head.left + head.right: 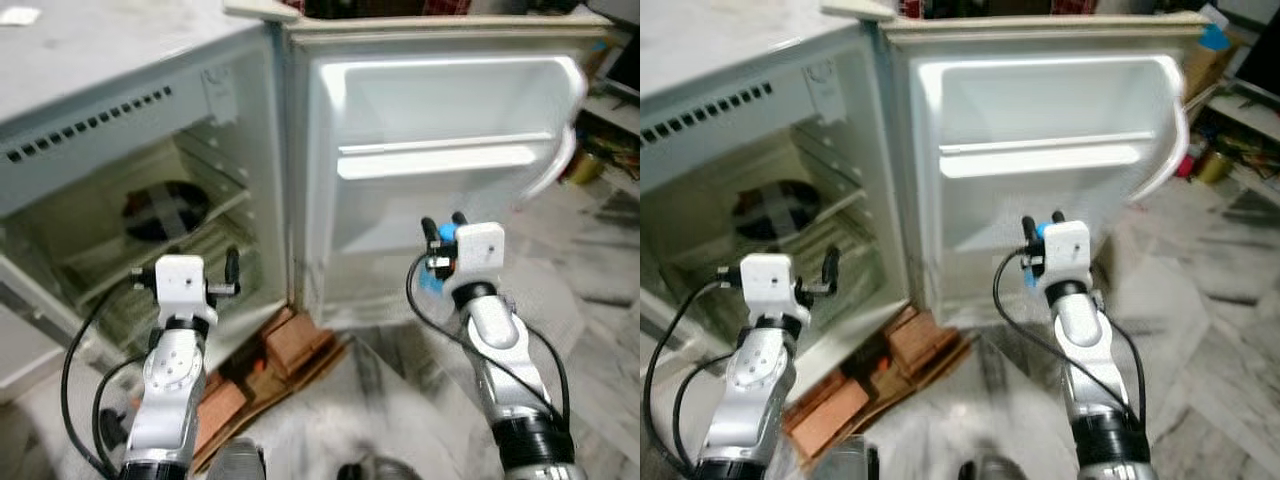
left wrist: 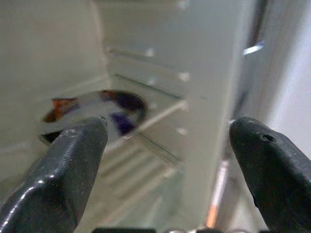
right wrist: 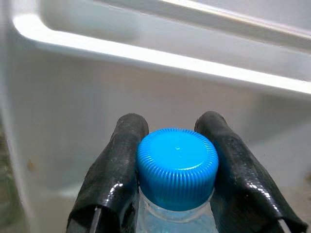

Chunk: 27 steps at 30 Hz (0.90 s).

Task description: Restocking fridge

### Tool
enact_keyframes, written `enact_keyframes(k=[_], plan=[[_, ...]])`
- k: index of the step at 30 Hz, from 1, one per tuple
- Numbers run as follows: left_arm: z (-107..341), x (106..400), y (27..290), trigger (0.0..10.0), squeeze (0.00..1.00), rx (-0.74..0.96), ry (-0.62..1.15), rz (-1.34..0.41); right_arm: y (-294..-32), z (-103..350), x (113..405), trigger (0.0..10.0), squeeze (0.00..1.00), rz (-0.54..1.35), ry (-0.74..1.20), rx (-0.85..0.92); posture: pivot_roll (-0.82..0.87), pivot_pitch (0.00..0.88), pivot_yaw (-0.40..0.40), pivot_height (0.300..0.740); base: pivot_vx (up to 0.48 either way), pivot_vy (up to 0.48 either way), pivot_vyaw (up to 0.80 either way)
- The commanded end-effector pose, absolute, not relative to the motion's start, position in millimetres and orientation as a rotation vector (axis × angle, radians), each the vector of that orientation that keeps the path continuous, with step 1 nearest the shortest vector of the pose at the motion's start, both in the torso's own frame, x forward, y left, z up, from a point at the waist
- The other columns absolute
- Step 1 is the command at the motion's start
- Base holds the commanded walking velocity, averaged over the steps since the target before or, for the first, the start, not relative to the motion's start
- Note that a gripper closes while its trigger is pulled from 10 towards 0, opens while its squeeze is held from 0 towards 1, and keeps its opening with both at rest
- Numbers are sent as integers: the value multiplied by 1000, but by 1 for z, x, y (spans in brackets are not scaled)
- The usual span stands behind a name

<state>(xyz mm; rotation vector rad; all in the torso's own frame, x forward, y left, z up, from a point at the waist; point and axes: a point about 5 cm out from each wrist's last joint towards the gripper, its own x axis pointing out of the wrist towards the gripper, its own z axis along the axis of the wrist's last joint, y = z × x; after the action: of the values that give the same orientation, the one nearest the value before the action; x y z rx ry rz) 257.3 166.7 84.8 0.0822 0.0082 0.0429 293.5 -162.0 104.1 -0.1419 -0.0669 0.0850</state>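
Right gripper (image 3: 175, 160) is clamped on a clear plastic bottle with blue ribbed cap (image 3: 177, 167), before the white fridge door shelf (image 1: 440, 160). Left gripper (image 2: 165, 165) gapes empty. Risk: bottle base striking the shelf rail, slipping free.

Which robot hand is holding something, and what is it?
The right gripper: its two black fingers pinch a bottle with a blue cap, in front of the open fridge door. The left gripper is open and holds nothing.

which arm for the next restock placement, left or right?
Right, most likely. The right end effector is shut on the blue-capped bottle, facing the open door's shelf rail. The left end effector is open and empty at the fridge compartment.
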Motion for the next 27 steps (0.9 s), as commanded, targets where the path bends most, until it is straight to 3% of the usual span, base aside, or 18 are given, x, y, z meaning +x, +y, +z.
enact_keyframes(k=[1, 13, 27], plan=[[85, 257, 166, 10000, 0, 87, 9, 42, -161, 112, 295, 10000, 0, 95, -104, -156, 72, 84, -54, 740, 356, -319, 0], [84, 255, 163, 10000, 0, 74, 13, 27, -162, 111, 295, 10000, 0, 96, -99, -158, 70, 91, -56, 740, 286, -379, 0], [86, 252, 162, 10000, 0, 35, 19, 34, -159, 106, 291, 10000, 0, 113, -72, -118, 73, 103, -57, 740, 0, 0, 0]])
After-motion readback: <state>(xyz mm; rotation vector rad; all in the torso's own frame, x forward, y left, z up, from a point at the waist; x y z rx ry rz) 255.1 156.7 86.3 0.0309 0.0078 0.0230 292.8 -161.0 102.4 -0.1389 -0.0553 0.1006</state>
